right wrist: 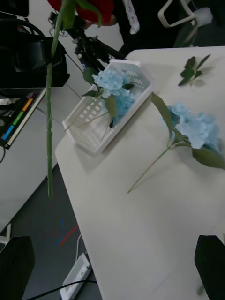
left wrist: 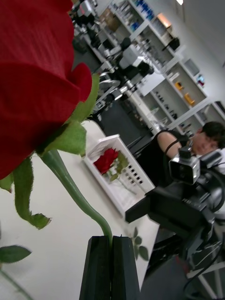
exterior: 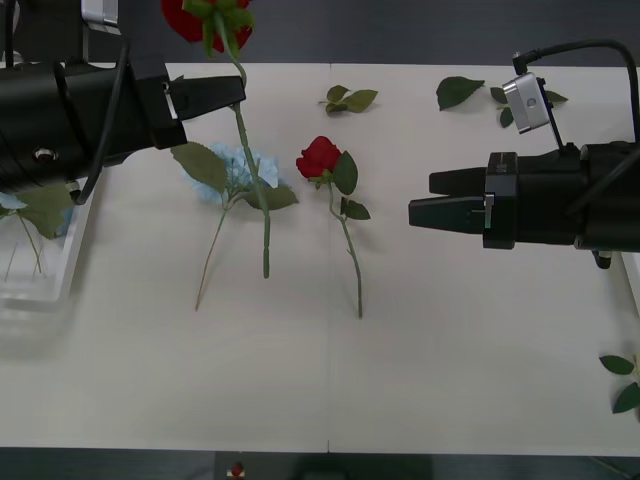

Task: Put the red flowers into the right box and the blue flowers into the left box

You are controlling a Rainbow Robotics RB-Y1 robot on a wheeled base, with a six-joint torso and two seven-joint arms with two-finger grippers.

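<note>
I have the left gripper raised over the worktop's far left part, its black fingers pressed together on the stem of a red rose. The rose hangs nearly upright, bloom at the top and its long thin green stem pointing straight down, clear of the surface. Up close the petals look like smooth red fabric with a green calyx below.

A second red rose lies flat mid-worktop, bloom toward the far edge and stem running toward me. Just to its left lies a pale blue hydrangea, fluffy, with big green leaves, its stem also pointing toward me.

The left box, a white slatted plastic basket, holds more blue hydrangeas. The right box holds one red rose.

The right gripper hovers over the right side, fingers apart and holding nothing.
</note>
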